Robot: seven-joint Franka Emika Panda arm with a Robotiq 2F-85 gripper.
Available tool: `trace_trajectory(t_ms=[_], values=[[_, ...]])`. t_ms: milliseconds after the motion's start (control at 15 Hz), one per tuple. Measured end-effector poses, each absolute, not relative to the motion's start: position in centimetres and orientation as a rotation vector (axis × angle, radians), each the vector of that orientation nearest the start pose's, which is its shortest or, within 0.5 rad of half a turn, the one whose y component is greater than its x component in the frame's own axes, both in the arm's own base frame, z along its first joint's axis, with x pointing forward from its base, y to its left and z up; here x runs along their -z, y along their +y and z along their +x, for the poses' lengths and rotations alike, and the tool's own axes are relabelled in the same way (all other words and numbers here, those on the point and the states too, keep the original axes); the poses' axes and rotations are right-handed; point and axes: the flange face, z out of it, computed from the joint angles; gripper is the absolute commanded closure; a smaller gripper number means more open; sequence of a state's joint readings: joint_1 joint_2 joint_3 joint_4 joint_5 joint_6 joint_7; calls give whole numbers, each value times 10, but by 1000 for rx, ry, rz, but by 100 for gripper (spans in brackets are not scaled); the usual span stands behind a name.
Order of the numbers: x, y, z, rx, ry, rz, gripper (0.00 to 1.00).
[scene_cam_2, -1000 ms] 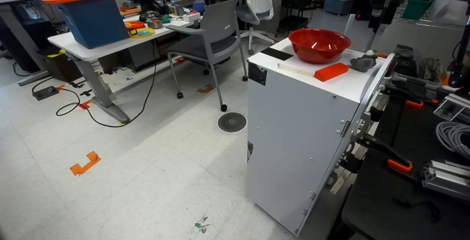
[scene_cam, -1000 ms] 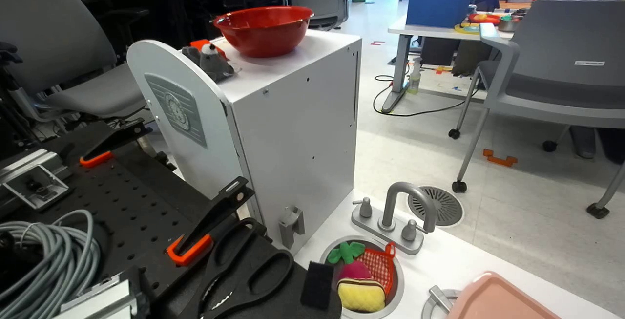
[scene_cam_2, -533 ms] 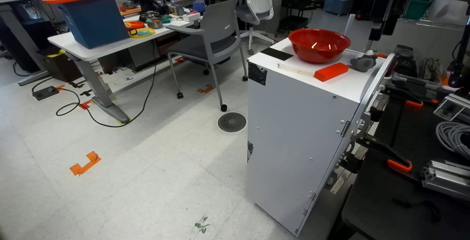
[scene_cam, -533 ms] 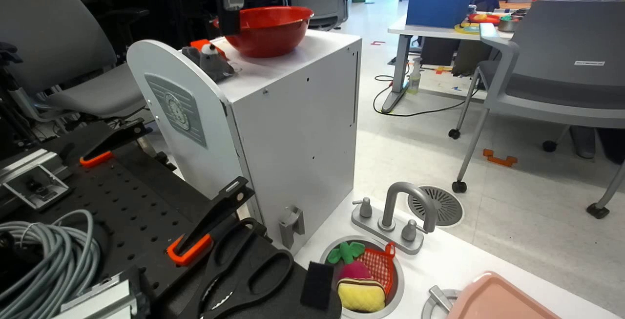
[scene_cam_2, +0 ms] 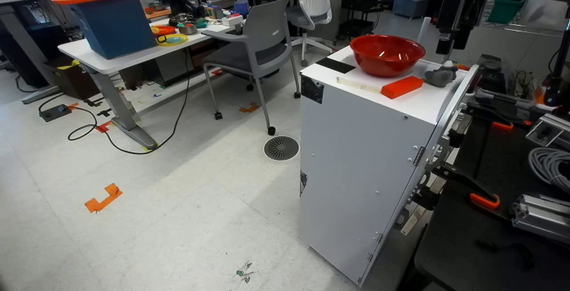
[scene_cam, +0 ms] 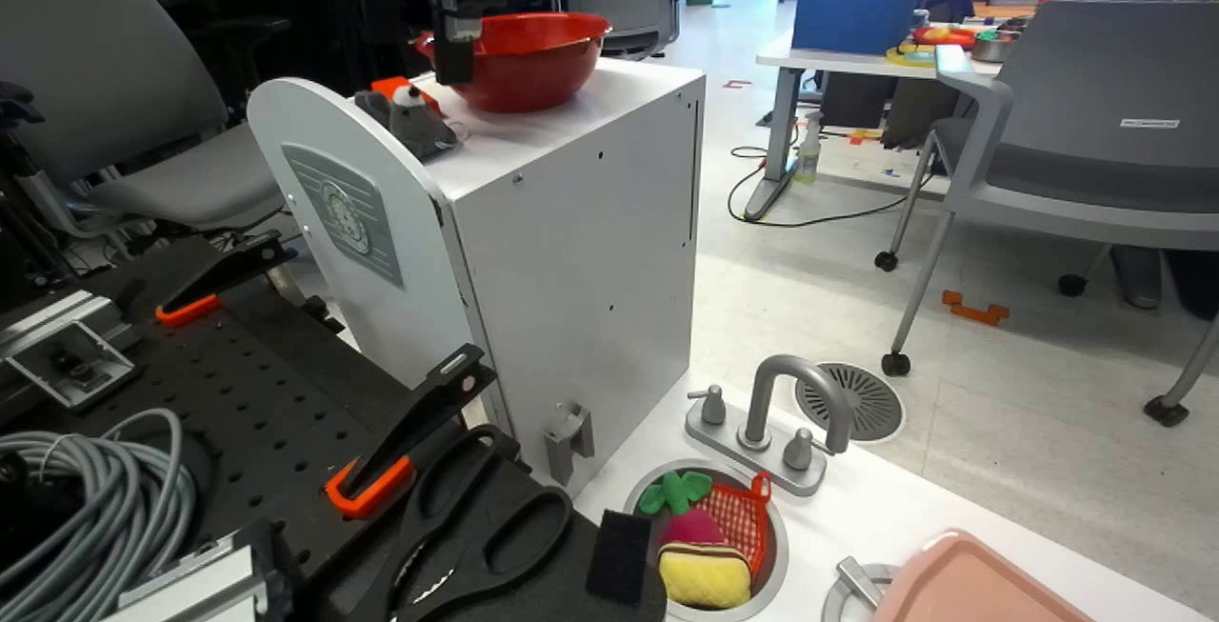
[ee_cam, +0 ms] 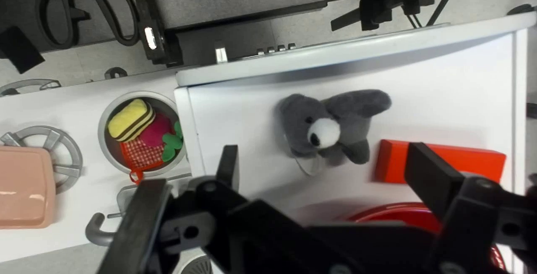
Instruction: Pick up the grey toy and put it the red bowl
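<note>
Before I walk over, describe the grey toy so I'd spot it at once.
Find the tall white cabinet with the red bowl on top. Near the arched panel, beside the red block, lies the grey toy. It's dark plush with a white muzzle, whereas bowl and block are plain red.

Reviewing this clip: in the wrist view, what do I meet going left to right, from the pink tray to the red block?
Pink tray → round sink basin → grey toy → red block. The red bowl is left out, since its span overlaps the block's.
</note>
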State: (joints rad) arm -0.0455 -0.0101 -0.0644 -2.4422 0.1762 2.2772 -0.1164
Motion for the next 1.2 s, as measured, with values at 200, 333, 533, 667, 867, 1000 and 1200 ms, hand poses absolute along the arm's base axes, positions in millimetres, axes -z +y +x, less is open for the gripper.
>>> trace_trajectory(t_ms=[200, 333, 533, 667, 867, 1000, 1200], values=[[-293, -38, 466, -197, 152, -2949, 0], [-292, -34, 468, -198, 139, -2938, 0], [-289, -30, 469, -214, 131, -2932, 0], [-285, -29, 468, -240, 128, -2927, 0], [-281, -27, 466, -299, 125, -2915, 0], [-280, -26, 465, -333, 122, -2906, 0], [-279, -26, 467, -361, 121, -2899, 0]])
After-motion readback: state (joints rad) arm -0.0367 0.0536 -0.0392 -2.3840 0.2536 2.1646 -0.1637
